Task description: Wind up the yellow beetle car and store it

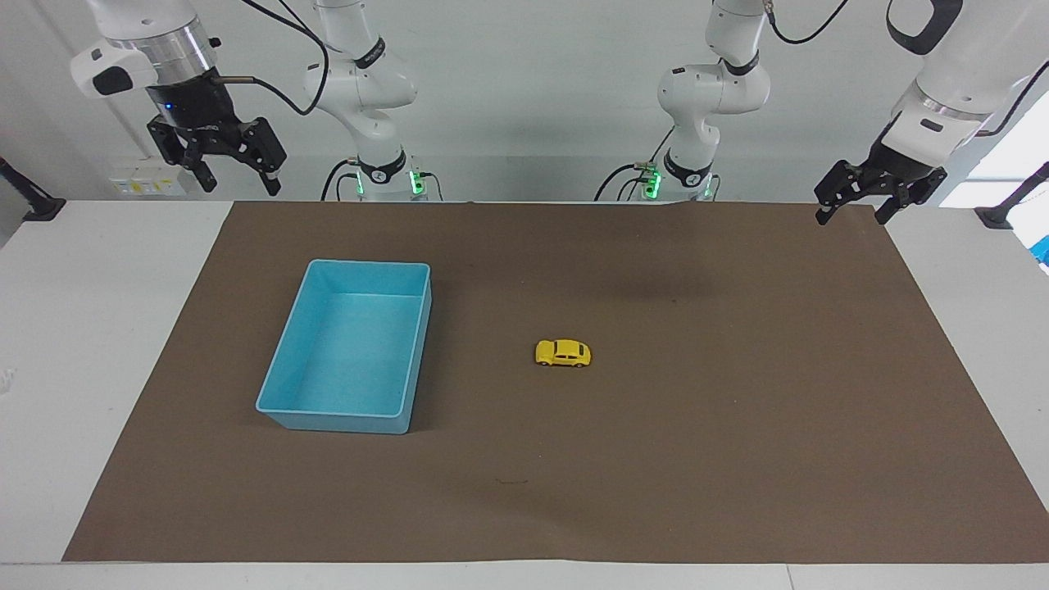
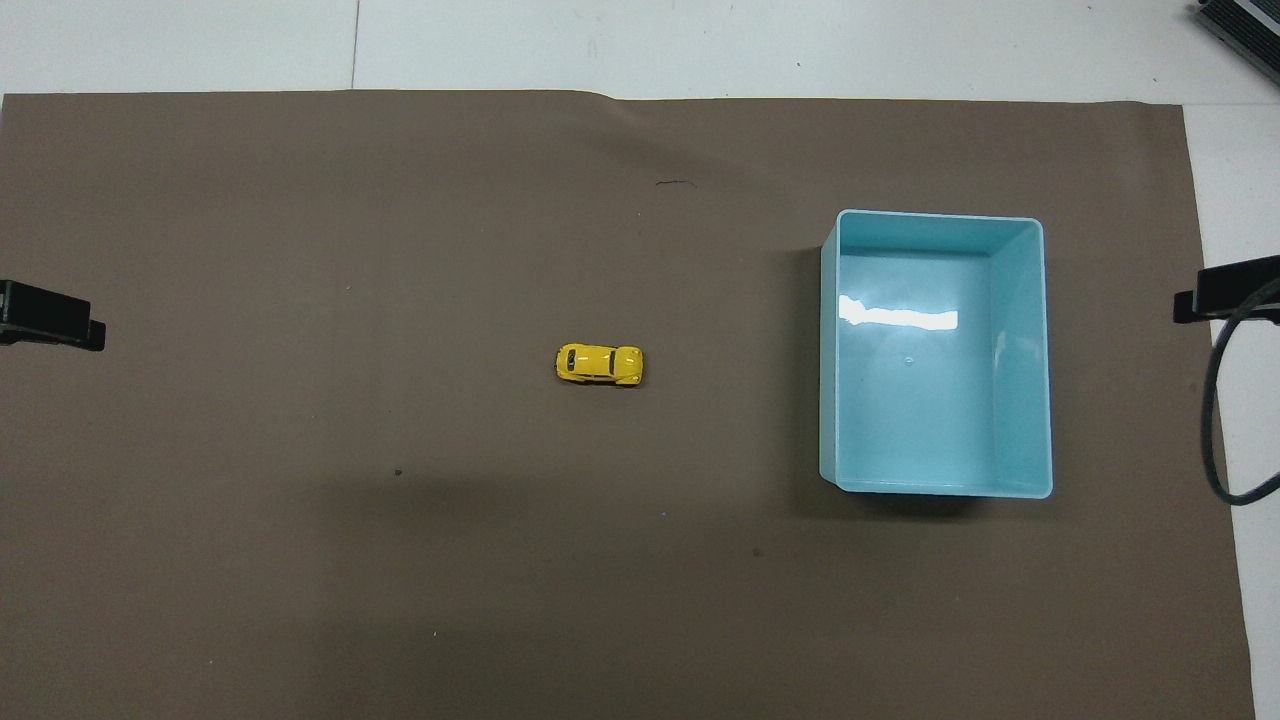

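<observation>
The yellow beetle car [image 1: 563, 352] stands on its wheels near the middle of the brown mat, and shows in the overhead view [image 2: 599, 364] too. The blue tray [image 1: 344, 264] stands on the mat toward the right arm's end, with nothing in it [image 2: 935, 214]. My right gripper [image 1: 242, 185] hangs open and empty, raised by the middle of the mat's side edge at the right arm's end. My left gripper [image 1: 852, 217] hangs open and empty over the middle of the mat's side edge at the left arm's end. Both are far from the car. Only their tips show in the overhead view [image 2: 50, 318] [image 2: 1225, 290].
A brown mat [image 1: 737, 426] covers most of the white table [image 1: 82, 369]. A black cable [image 2: 1215, 420] loops beside the tray at the right arm's end. A dark device [image 2: 1245, 25] sits at the table's corner farthest from the robots.
</observation>
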Controlling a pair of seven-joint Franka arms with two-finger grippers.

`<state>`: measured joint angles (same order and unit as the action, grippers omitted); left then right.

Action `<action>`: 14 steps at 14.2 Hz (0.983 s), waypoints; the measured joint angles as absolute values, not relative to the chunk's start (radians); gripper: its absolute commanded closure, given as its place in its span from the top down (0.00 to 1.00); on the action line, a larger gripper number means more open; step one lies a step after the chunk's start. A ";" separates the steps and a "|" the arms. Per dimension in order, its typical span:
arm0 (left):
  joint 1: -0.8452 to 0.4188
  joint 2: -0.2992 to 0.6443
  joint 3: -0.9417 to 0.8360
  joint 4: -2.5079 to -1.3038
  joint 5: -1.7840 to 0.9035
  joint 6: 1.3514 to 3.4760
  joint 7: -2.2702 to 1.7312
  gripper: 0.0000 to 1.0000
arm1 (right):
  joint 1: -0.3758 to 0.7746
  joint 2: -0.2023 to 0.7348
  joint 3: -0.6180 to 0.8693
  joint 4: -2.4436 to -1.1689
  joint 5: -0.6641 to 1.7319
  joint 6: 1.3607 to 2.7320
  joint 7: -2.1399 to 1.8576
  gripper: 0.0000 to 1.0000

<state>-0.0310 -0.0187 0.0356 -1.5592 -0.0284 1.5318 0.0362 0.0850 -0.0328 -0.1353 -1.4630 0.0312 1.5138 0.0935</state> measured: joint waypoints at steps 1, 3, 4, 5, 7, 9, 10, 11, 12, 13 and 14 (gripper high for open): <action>-0.031 -0.019 0.035 -1.559 -0.029 1.532 0.036 1.00 | 0.085 -0.033 -0.135 -1.463 0.031 1.514 0.094 1.00; -0.031 -0.019 0.033 -1.559 -0.029 1.532 0.033 1.00 | 0.085 -0.033 -0.135 -1.463 0.031 1.514 0.094 1.00; -0.031 -0.019 0.032 -1.560 -0.030 1.532 0.019 1.00 | 0.085 -0.033 -0.135 -1.463 0.031 1.514 0.094 1.00; -0.032 -0.019 0.030 -1.561 -0.033 1.532 -0.013 1.00 | 0.085 -0.033 -0.135 -1.463 0.031 1.514 0.094 1.00; -0.037 -0.018 0.024 -1.562 -0.058 1.532 -0.122 1.00 | 0.085 -0.033 -0.135 -1.463 0.031 1.514 0.094 1.00; -0.048 -0.017 0.019 -1.562 -0.094 1.533 -0.293 1.00 | 0.085 -0.033 -0.135 -1.463 0.031 1.514 0.093 1.00; -0.049 -0.017 0.016 -1.562 -0.101 1.537 -0.364 1.00 | 0.085 -0.033 -0.135 -1.463 0.031 1.514 0.093 1.00; -0.049 -0.017 0.015 -1.562 -0.103 1.540 -0.412 1.00 | 0.085 -0.033 -0.135 -1.463 0.031 1.514 0.094 1.00; -0.049 -0.017 0.015 -1.562 -0.104 1.540 -0.442 1.00 | 0.085 -0.033 -0.135 -1.463 0.031 1.514 0.093 1.00; -0.049 -0.017 0.015 -1.564 -0.104 1.540 -0.471 1.00 | 0.085 -0.033 -0.135 -1.463 0.031 1.514 0.093 1.00; -0.049 -0.016 0.016 -1.566 -0.105 1.540 -0.514 1.00 | 0.085 -0.033 -0.135 -1.463 0.031 1.514 0.094 1.00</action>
<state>-0.0488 -0.0165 0.0156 -1.5664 -0.1046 1.5401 -0.5141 0.0850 -0.0333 -0.1352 -1.4630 0.0312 1.5138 0.0935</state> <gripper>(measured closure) 0.000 0.000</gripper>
